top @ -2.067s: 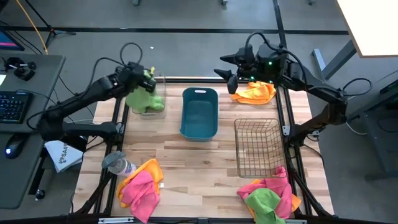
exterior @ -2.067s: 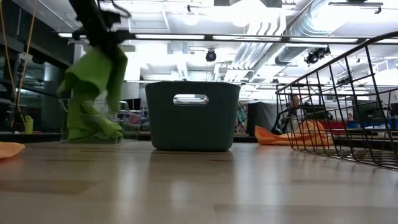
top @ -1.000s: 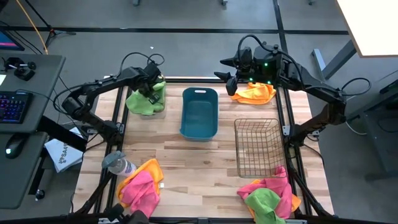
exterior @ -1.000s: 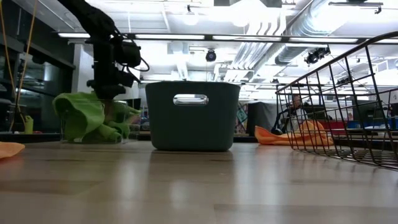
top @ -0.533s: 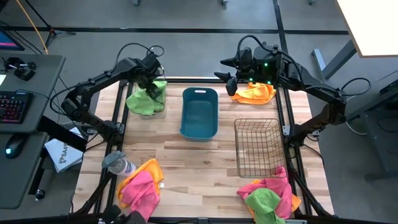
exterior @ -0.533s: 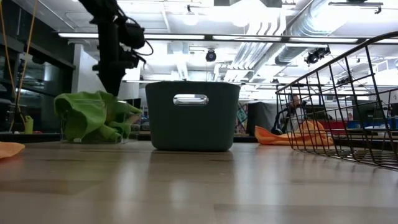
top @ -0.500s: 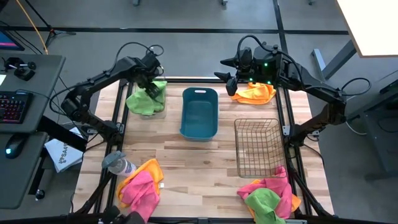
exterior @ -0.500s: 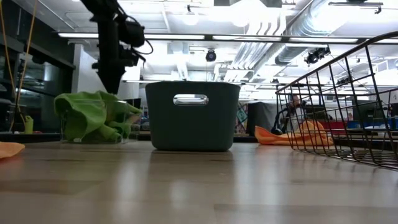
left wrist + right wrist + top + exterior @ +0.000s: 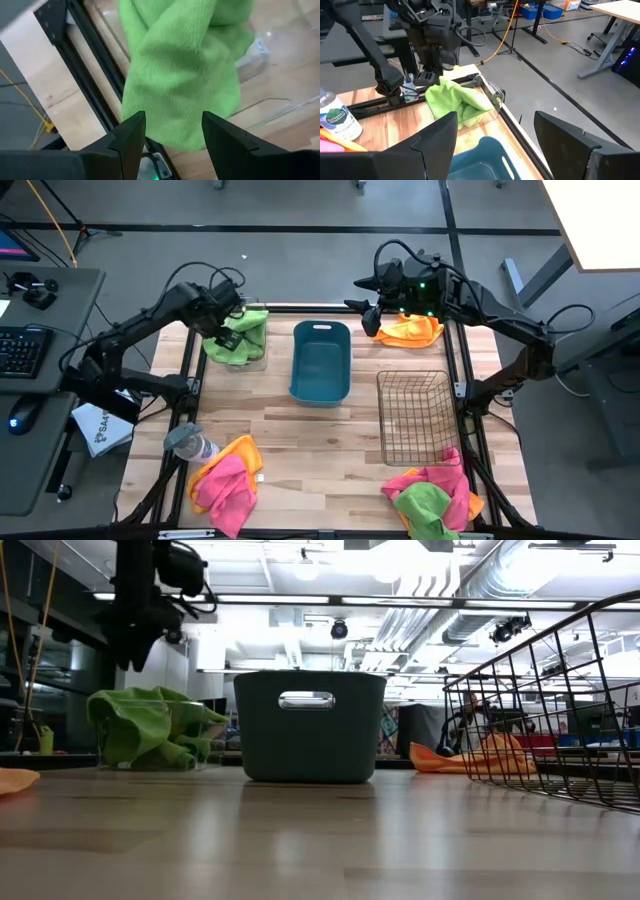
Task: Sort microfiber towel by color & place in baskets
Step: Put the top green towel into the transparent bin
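Green towel's in the bin!
Our left end effector [image 9: 222,330] hangs wide and empty beside the crumpled green microfiber towel [image 9: 236,340] filling the clear plastic bin [image 9: 258,356].

The towel [image 9: 236,340] in the clear bin [image 9: 257,352] is bright green. The tub [image 9: 321,361] is teal-blue — the wire basket [image 9: 416,415] dark.

a green microfiber towel [image 9: 236,340] is draped in the clear plastic bin [image 9: 256,352], left of the teal-blue plastic tub [image 9: 320,361]; the dark wire-mesh basket [image 9: 415,417] is set right.
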Robot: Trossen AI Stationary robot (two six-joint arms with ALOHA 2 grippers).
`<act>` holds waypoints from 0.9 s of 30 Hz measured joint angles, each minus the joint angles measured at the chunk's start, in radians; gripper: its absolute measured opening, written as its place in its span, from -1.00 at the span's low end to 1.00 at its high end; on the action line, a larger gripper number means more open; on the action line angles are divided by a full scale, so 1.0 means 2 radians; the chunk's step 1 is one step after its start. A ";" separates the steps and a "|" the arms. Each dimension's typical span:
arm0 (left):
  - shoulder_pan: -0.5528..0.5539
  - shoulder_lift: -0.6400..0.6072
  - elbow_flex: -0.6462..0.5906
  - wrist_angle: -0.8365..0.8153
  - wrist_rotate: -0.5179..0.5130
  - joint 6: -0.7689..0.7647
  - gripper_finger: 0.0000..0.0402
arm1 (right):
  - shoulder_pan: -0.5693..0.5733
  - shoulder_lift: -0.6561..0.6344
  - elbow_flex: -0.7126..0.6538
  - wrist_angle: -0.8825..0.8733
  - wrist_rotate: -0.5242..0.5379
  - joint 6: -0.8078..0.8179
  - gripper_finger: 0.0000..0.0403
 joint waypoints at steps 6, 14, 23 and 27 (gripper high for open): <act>0.000 0.007 -0.052 0.002 0.016 0.003 -0.09 | 0.000 0.011 0.000 -0.009 0.000 -0.001 0.28; 0.000 0.062 -0.058 0.072 -0.029 0.071 -0.09 | 0.000 0.024 0.000 -0.010 0.000 -0.002 0.28; 0.000 0.127 -0.058 0.218 -0.028 0.140 -0.09 | 0.001 0.025 0.000 -0.010 0.000 0.013 0.28; 0.000 0.149 -0.057 0.253 -0.025 0.164 -0.09 | 0.001 0.025 0.000 -0.010 0.000 0.017 0.28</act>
